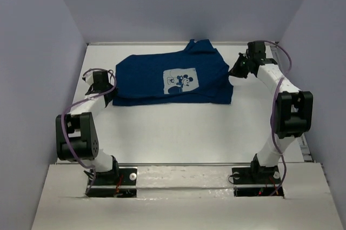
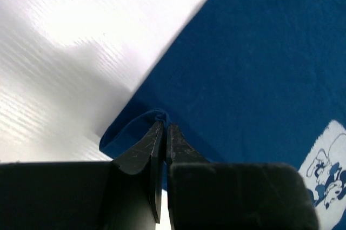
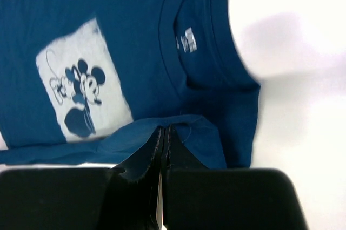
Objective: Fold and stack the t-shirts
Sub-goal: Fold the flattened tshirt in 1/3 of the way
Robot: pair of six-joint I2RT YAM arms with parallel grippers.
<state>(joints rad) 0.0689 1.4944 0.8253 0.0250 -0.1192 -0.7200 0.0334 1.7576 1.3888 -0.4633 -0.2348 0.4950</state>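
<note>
One dark royal-blue t-shirt (image 1: 146, 76) lies on the white table (image 1: 173, 133) toward the back, with its white chest print (image 1: 180, 81) facing up. My left gripper (image 1: 111, 94) is at the shirt's left edge. In the left wrist view it (image 2: 163, 126) is shut on a raised fold of the blue cloth (image 2: 254, 68). My right gripper (image 1: 235, 72) is at the shirt's right edge. In the right wrist view it (image 3: 165, 131) is shut on a lifted edge of the cloth (image 3: 130, 25), near the collar and its label (image 3: 186, 40).
Pale walls (image 1: 43, 52) close in the table on the left, back and right. The table's back edge (image 1: 162, 43) runs just behind the shirt. Both arm bases (image 1: 111, 178) stand at the near edge.
</note>
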